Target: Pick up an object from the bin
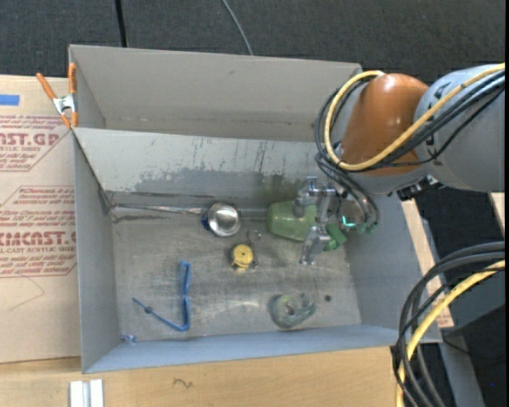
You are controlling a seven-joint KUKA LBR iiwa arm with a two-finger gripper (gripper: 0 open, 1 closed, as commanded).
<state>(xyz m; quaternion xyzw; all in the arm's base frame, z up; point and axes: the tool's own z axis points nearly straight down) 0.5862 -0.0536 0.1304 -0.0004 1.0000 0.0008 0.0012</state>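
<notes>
We see a pale green rounded lump (284,219) lying at the right of the grey bin (195,155), near its back wall. Just to its left rests a metal ladle (223,219), its long handle running leftward across the floor. A small yellow piece (243,256) lies in front of the ladle. A grey-green ring (290,309) sits near the front wall and a blue wire-like frame (180,299) at the front left, both well apart from the lump. The arm reaches in from the right, its orange-capped wrist (388,119) above. The claw (312,223) points down, spread wide astride the lump's right part, one finger (309,197) behind it and the other in front.
</notes>
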